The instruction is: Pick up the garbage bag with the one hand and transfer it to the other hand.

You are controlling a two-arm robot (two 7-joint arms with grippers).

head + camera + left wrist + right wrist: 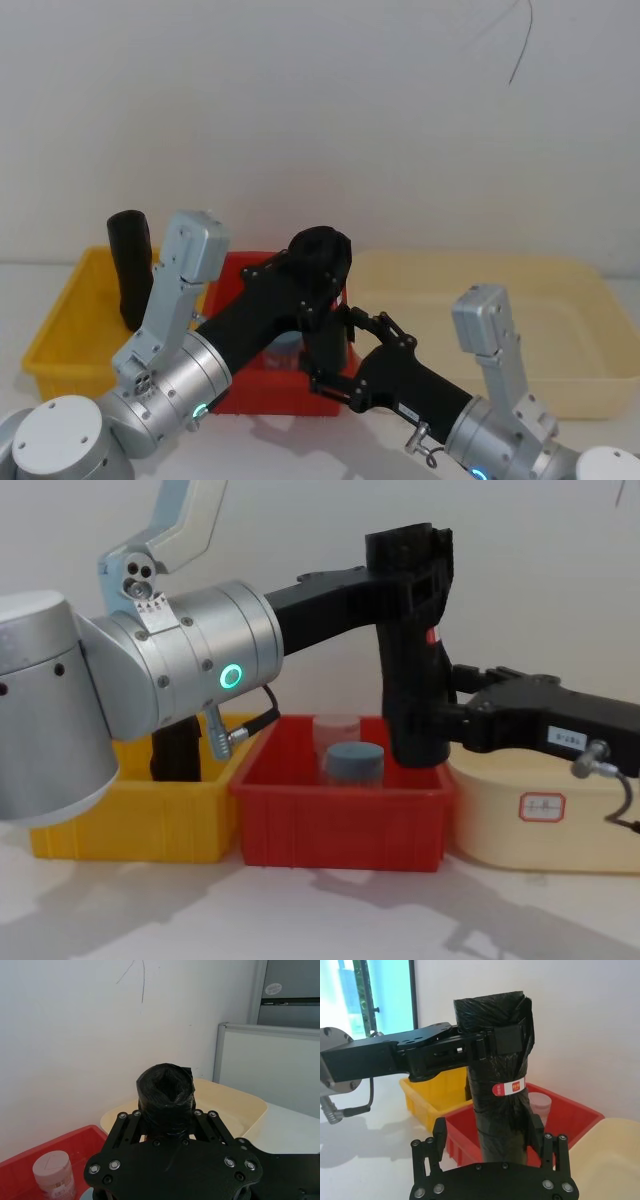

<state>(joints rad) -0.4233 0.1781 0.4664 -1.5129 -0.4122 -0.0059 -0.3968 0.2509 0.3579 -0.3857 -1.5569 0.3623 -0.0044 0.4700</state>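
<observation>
Above the red tray [340, 825], the garbage bag [405, 670] hangs upright, its top clamped in the left gripper [412, 565]. Lower down, the right gripper [489, 1132] stands wide around it, one side touching, not clamped. Should the left let go before the right closes, the roll would likely drop into the tray
</observation>
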